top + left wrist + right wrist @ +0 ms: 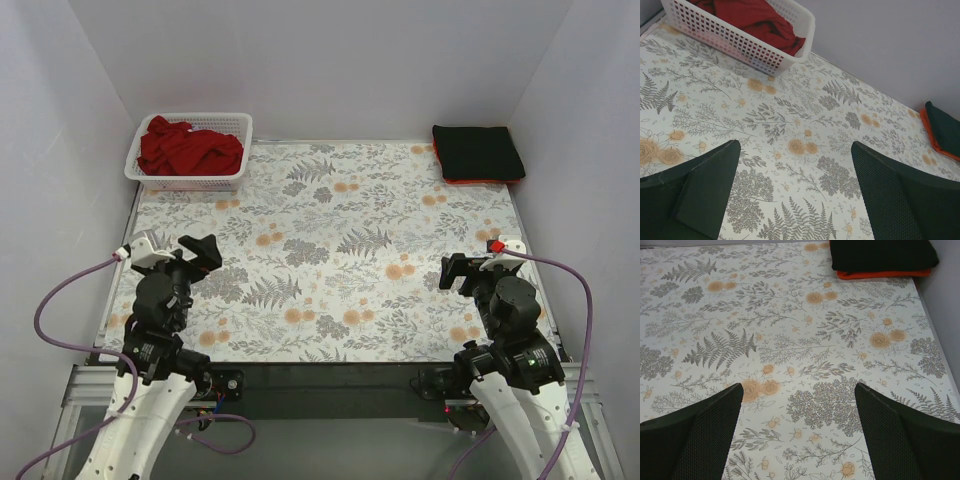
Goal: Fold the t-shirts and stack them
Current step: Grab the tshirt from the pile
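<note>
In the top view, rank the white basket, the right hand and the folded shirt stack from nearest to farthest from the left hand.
1. White basket, far-left corner, ahead of the left hand.
2. Right hand, across the near side.
3. Folded shirt stack, far-right corner.

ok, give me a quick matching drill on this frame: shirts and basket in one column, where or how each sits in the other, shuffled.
Column 1
1. deep-red t-shirt
2. black t-shirt
3. orange-red t-shirt
4. white basket

Column 2
A. folded, lying on top of another shirt, far right
B. far left, with one shirt inside
C. crumpled, not folded, inside the basket
D. folded, underneath another shirt, only its edge showing

Pairs: 1-C, 2-A, 3-D, 4-B
</note>
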Robot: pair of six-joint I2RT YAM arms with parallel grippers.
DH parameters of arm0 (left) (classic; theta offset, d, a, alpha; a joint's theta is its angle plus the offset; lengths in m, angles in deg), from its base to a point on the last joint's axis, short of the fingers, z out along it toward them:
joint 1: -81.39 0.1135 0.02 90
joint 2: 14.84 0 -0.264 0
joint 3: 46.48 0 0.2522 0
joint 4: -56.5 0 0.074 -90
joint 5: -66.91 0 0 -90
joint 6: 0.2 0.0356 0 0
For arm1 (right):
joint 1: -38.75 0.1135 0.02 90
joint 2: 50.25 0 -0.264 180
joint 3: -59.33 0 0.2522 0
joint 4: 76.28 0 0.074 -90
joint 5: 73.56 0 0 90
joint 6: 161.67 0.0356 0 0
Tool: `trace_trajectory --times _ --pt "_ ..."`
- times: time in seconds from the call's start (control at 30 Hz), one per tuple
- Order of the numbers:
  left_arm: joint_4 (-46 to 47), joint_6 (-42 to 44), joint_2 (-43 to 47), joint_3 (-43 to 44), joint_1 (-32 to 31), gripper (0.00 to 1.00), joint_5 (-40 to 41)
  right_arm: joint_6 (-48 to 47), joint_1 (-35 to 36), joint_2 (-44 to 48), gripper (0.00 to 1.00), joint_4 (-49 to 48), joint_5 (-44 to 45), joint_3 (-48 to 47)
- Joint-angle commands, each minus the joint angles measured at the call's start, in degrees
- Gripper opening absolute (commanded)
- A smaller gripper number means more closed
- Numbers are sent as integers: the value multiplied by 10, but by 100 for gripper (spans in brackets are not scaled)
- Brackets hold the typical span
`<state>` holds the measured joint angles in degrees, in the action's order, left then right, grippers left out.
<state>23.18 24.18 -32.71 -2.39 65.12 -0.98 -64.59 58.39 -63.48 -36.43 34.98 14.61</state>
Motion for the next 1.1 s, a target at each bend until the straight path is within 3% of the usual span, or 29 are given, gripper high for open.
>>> trace_trajectory --times 0.0,0.23,0.37,0.53,0.73,0.97,1.07 --pt "4 -4 -18 -4 -3 93 0 -9 4 0 98 -11 4 -14" --pt "23 0 -87 10 -3 93 -38 -11 4 -11 98 -14 -15 -12" --pt "48 10 -193 63 -3 92 -30 -14 4 -17 98 -15 -33 -12" --pt "46 29 -448 256 6 92 6 -18 4 -5 98 -20 -54 -9" --pt "65 23 -708 478 100 89 -5 -18 4 12 98 -24 -63 -7" --pt "86 -40 -925 648 195 89 -31 -21 4 12 98 -25 -78 -5" --pt "113 -25 -980 690 200 88 -30 -21 3 6 98 -25 -83 -5"
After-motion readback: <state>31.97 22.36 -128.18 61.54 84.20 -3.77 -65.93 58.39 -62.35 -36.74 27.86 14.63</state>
